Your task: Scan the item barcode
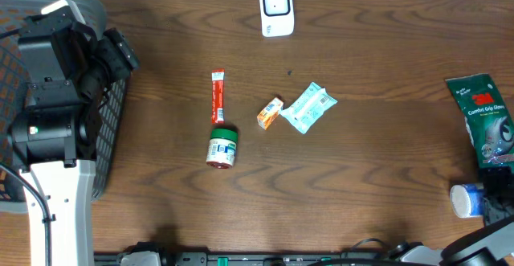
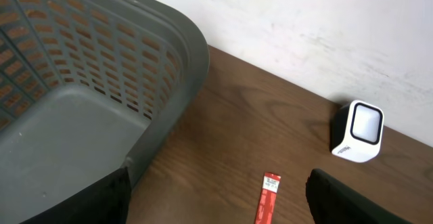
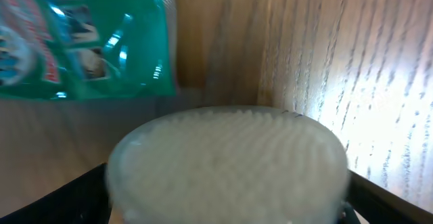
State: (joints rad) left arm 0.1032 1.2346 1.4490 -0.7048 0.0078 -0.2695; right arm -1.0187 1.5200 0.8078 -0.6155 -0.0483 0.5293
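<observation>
White-capped jar (image 3: 226, 163), at the right end of the table (image 1: 361, 178) beside the green packet (image 1: 486, 117), sits between the right claw's (image 3: 230, 200) wide-spread fingers, so I'd squeeze its sides squarely before carrying its label to the far-off scanner (image 1: 275, 9); the left claw (image 2: 216, 200) hangs spread, empty.

Bare table (image 1: 361, 178) between scanner (image 1: 275, 9) and orange box (image 1: 270, 112); basket (image 1: 108, 153) wall blocks left edge.

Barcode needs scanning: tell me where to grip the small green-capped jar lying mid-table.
Take the small green-capped jar across its labelled middle, coming straight down from above. It lies on its side, cap toward the far edge, so jaws closing across its round flanks should seat best.
</observation>
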